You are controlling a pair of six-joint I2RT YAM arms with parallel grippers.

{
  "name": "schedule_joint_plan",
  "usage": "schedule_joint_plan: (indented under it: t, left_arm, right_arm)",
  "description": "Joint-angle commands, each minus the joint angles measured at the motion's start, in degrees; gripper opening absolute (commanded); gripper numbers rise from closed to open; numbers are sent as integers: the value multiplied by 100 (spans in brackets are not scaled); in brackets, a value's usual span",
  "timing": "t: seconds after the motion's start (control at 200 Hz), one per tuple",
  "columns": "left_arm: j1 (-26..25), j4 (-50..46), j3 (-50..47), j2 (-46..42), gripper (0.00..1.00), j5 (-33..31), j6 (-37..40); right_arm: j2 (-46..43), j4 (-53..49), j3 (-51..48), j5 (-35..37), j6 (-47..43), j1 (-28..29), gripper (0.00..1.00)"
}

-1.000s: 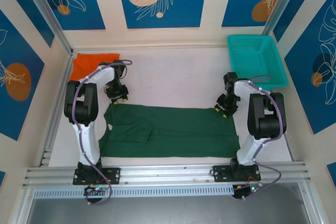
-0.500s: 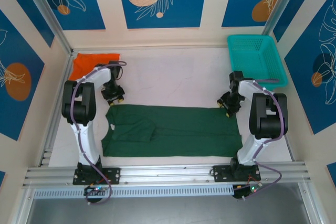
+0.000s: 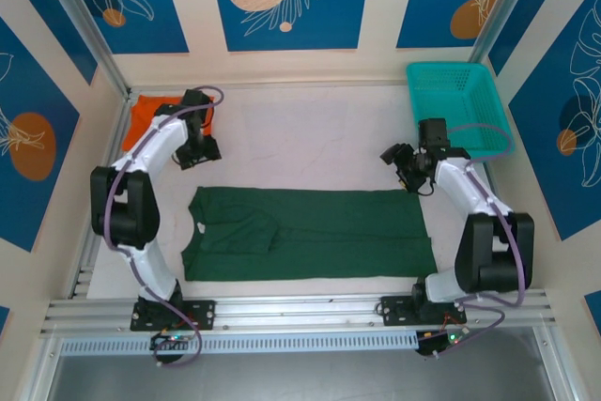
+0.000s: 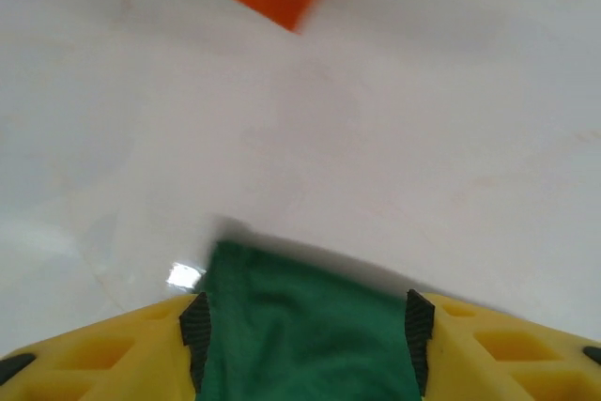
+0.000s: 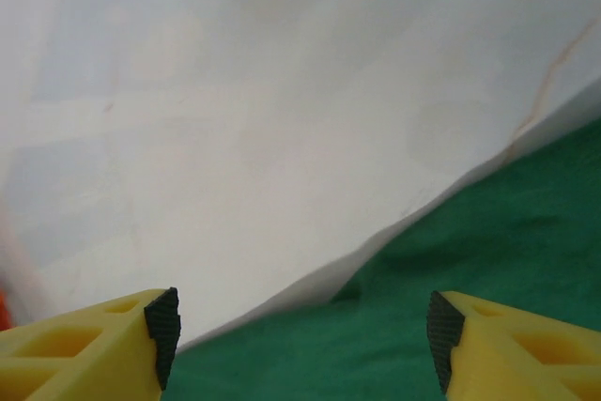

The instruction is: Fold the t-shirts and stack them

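Both arms have lifted off the dark green t-shirt (image 3: 310, 232), the left gripper (image 4: 305, 331) and right gripper (image 5: 300, 326) released and empty, since its long fold rests flat near the front, while the orange t-shirt (image 3: 146, 115) waits far-left for stacking.

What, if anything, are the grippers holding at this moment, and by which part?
Nothing. The left gripper and the right gripper are both open and lifted clear of the green shirt, which lies flat.
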Motion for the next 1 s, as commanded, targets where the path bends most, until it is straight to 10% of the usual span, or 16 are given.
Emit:
schedule_joint_plan:
  t: [0.0,0.565,0.995]
  left_arm:
    - [-459,-83,-386,22,55,757,637]
    - [-341,-363,-262,1404,41,808,503]
    - [-216,-443,592,1796,48,83,342]
  right_arm:
    - [-276,262,-225,-937,-462,464,71]
    - [2717,-751,2261,-1427,-1595,4173,54]
    - [2500,-1370,1573,29,-280,3129,56]
